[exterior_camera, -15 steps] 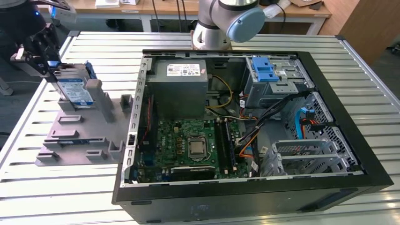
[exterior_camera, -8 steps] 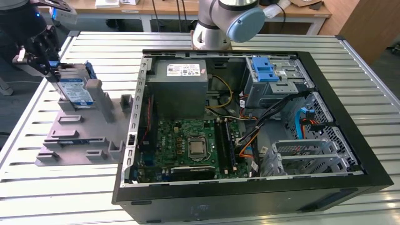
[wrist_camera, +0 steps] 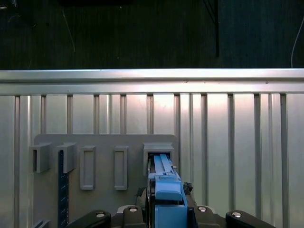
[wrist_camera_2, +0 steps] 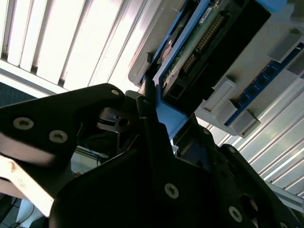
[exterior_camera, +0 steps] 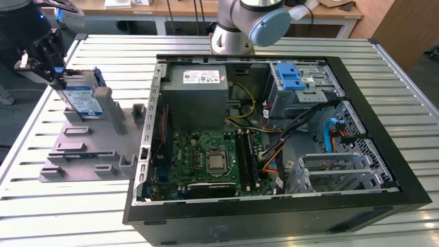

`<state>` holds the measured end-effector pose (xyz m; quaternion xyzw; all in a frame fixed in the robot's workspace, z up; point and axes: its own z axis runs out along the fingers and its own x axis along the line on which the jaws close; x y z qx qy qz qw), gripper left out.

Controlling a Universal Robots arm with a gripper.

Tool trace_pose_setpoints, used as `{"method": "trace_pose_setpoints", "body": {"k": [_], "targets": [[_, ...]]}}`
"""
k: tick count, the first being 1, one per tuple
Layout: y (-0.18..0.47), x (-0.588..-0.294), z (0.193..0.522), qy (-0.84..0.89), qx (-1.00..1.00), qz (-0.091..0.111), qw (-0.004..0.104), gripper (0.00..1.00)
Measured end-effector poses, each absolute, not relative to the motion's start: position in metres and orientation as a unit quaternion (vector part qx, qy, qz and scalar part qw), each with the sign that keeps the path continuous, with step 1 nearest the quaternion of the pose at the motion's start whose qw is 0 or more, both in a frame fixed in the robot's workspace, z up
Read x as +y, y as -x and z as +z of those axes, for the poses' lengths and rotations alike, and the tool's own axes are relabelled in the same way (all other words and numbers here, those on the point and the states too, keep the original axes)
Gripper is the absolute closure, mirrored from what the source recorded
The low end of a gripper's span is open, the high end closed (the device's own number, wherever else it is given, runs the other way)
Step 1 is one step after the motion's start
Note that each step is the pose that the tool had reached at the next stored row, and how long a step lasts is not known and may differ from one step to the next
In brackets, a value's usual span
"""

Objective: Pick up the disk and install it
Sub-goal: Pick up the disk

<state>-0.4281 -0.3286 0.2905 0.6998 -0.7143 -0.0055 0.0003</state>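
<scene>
Gripper point(exterior_camera: 57, 76) sits at the exterior view's far left, over the slatted worktop point(exterior_camera: 69, 216), well apart from the open computer case point(exterior_camera: 274, 222).

The disk point(exterior_camera: 82, 100) stands on edge in a slot of the grey fixture point(exterior_camera: 89, 149), label facing the exterior camera. It is not lifted clear; its lower edge is down in the slot.

In the second wrist view the fingers point(wrist_camera_2: 147, 118) lie on either side of the blue carrier frame point(wrist_camera_2: 167, 118), and both look pressed against it. I read this as clamped on the disk's edge. The first wrist view agrees: the frame point(wrist_camera: 167, 190) runs straight out from the gripper point(wrist_camera: 166, 202) into the fixture's slot point(wrist_camera: 158, 151).

Risks, as judged:
- The hold is on a narrow plastic edge, with the metal body hanging beyond it. The weight could pivot the disk in the grip, or the frame could flex and slip.
- Any pull off the slot's line may bind the disk against the slot walls. I cannot tell whether the fixture is fastened, so it might lift or drag along.
- Inside the case, loose cables point(exterior_camera: 274, 135) run just beside the drive cage point(exterior_camera: 302, 87). A tilted disk could snag them or miss the cage's rails.
</scene>
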Motion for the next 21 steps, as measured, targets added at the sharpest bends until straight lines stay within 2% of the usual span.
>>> {"method": "trace_pose_setpoints", "body": {"k": [1, 2, 21], "targets": [[0.4282, -0.3286, 0.2905, -0.7, -0.714, -0.005, 0.0, 0.56], [0.4282, -0.3286, 0.2905, -0.7, -0.714, -0.005, 0.0, 0.63], [0.4282, -0.3286, 0.2938, -0.7, -0.714, -0.005, 0.0, 0.63]]}}
